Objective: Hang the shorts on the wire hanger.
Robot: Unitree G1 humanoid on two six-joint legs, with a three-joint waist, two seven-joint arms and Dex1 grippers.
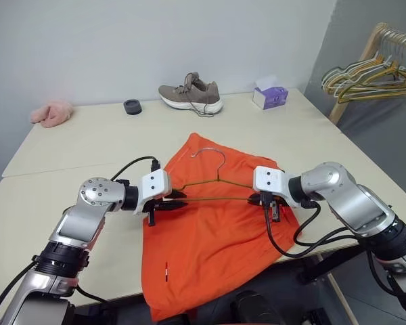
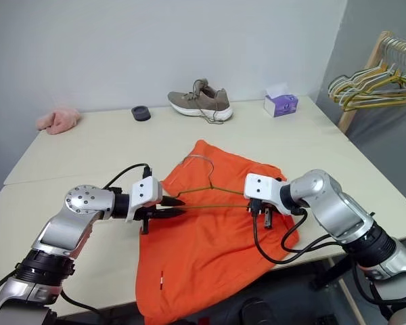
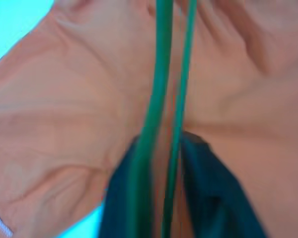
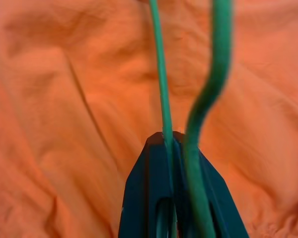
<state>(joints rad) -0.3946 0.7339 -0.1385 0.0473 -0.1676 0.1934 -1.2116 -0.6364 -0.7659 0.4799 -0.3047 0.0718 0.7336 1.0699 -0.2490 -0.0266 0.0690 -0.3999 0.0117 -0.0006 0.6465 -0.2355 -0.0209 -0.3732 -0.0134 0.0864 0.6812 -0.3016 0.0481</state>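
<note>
Orange shorts (image 1: 210,237) spread over the table's (image 1: 47,203) near edge, wire hanger (image 1: 213,189) lying across them between both grippers, left gripper (image 1: 178,199) fingers parted around the hanger's left corner, right gripper (image 1: 275,208) clamped on its right corner.

One shorts (image 1: 210,237), one wire hanger (image 1: 213,183), one shoe (image 1: 191,95).

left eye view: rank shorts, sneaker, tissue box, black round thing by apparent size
1. shorts, by far the largest, though also nearest the camera.
2. sneaker.
3. tissue box.
4. black round thing, smallest.
The last three sit along the table's far edge, so their order holds.
</note>
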